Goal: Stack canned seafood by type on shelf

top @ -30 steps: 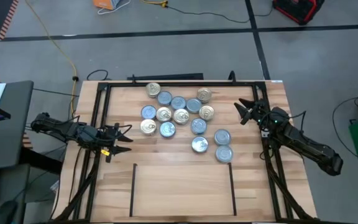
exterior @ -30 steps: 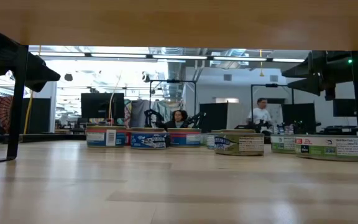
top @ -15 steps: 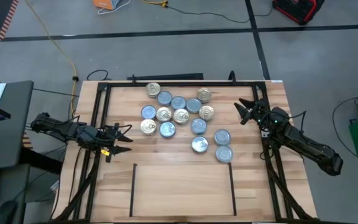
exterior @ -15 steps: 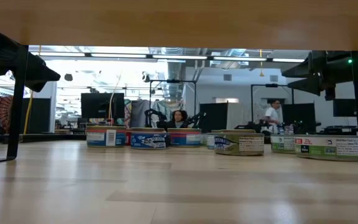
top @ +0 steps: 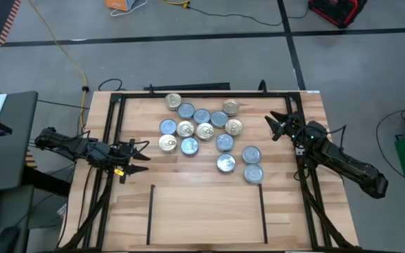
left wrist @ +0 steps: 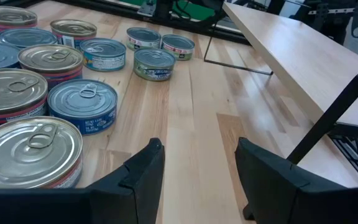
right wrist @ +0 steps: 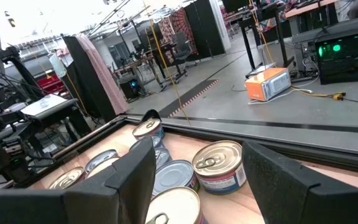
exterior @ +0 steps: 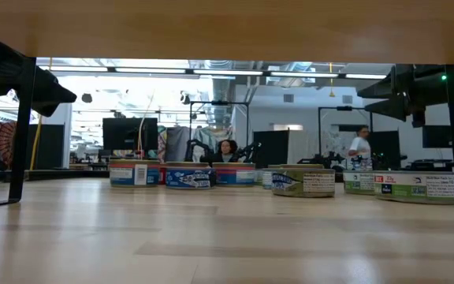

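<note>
Looking down from above, you have the canned seafood (top: 206, 133) clustered loose on the wood at 12 o'clock of the shelf (top: 206, 211), which holds no tin yet. The left gripper (top: 138, 157) sits at the cluster's 9 o'clock, fingers parted on nothing, and its nearest gold-topped tin (top: 167, 143) lies just toward 2 o'clock of the tips. The right gripper (top: 276, 126) waits at the cluster's 3 o'clock, also parted and empty, with a gold tin (top: 234, 127) toward its 9 o'clock. The left looks nearer its tin, so your reach is probably shorter there; the tins are round, so no axis matters.
</note>
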`<act>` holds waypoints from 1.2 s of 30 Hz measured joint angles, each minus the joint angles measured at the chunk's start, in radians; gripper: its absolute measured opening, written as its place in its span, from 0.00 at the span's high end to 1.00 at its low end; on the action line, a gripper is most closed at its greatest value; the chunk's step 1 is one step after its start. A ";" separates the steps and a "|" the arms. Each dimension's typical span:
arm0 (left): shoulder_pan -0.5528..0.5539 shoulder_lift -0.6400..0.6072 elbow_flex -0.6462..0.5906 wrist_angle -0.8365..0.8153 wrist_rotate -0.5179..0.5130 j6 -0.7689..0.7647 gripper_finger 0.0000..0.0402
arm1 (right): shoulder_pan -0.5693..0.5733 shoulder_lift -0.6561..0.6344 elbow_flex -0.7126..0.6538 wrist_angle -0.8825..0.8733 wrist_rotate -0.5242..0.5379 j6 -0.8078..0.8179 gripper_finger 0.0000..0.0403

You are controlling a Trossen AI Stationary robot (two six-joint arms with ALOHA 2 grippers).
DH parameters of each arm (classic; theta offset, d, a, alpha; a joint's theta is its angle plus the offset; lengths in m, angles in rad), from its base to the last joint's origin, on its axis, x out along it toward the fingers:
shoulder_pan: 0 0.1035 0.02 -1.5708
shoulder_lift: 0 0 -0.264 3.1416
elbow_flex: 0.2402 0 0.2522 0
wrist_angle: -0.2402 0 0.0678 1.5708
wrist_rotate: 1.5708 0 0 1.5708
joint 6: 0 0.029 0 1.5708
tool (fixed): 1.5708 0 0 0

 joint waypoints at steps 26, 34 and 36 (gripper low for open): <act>0.001 -0.002 -0.004 0.158 -0.152 0.118 0.53 | 0.000 0.000 0.000 0.000 0.000 0.001 0.34; 0.001 -0.002 -0.002 0.187 -0.272 0.042 0.53 | 0.000 0.000 0.000 0.000 0.000 0.002 0.34; 0.001 -0.002 -0.002 0.186 -0.290 0.045 0.53 | 0.000 0.000 0.000 -0.001 0.000 0.010 0.34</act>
